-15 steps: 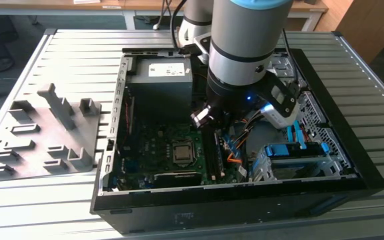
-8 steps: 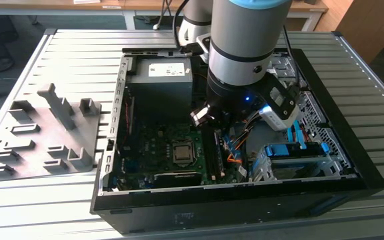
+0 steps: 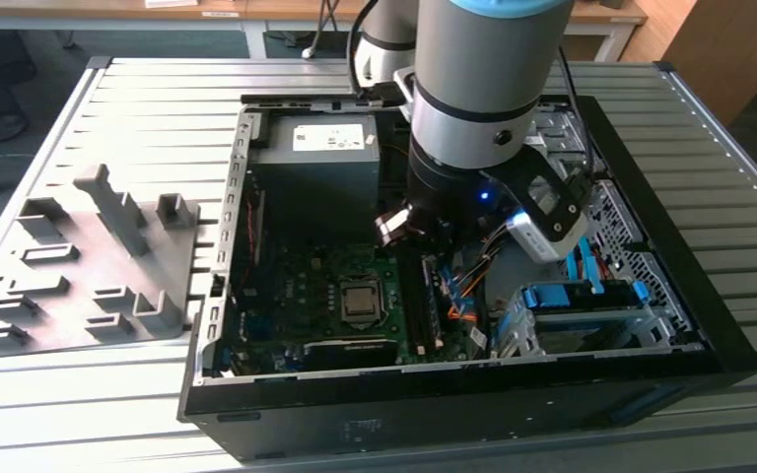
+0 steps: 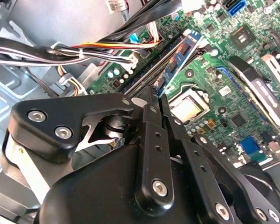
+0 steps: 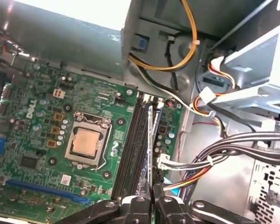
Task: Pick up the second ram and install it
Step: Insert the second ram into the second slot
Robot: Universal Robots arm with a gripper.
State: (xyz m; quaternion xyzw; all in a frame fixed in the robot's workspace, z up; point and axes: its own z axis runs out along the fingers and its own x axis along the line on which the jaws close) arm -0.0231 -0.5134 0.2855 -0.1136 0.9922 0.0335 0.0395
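On the ribbed metal table (image 3: 90, 414) sits an open black computer case (image 3: 484, 414), and the arm (image 3: 484, 89) reaches down into it from above. On the exterior view's left, beside the case, lies a grey tray (image 3: 36, 325) with thick plastic uprights. Inside the case the green motherboard (image 5: 37, 140) lies flat, with its processor socket (image 5: 86, 142) near the middle and bundles of cables (image 5: 233, 140) running past the drive cage. The gripper (image 5: 154, 198) hangs low over the board, its two black fingers (image 4: 149, 140) pressed together on the middle of the second ram (image 5: 152, 140). The stick stands on edge along the black memory slots (image 5: 133, 144), just beside the socket. I cannot tell whether it is seated.
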